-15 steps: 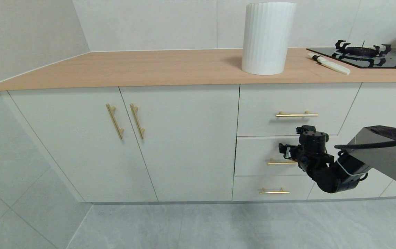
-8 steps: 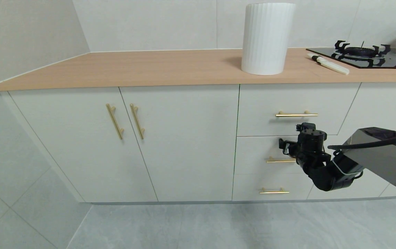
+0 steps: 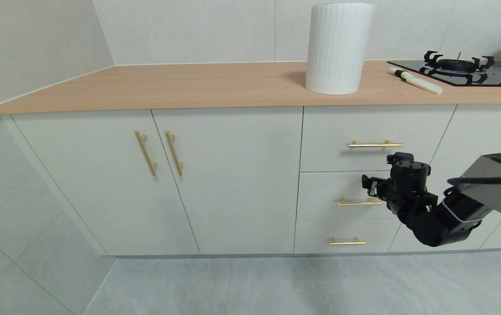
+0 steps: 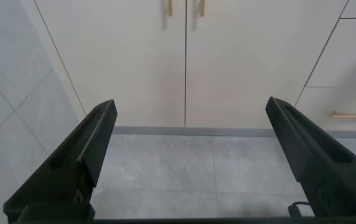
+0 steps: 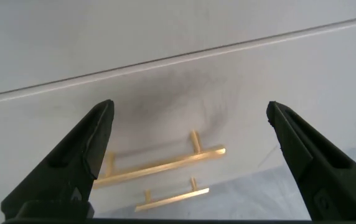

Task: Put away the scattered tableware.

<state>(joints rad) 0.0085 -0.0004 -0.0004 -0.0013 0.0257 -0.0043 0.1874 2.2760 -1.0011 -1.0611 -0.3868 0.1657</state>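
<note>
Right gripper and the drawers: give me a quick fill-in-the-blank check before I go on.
1. The right gripper hangs in front of the ___ drawer's handle.
2. Its jaws stand ___, holding nothing.
3. Beside the two cabinet doors, ___ drawers are stacked.
4. The white knife lies on the ___, beside the hob.

Missing words: middle; open; three; countertop.

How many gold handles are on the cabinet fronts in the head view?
5: left door handle and right door handle, upright, side by side; top drawer handle; middle drawer handle, partly behind the right end effector; bottom drawer handle.
</note>
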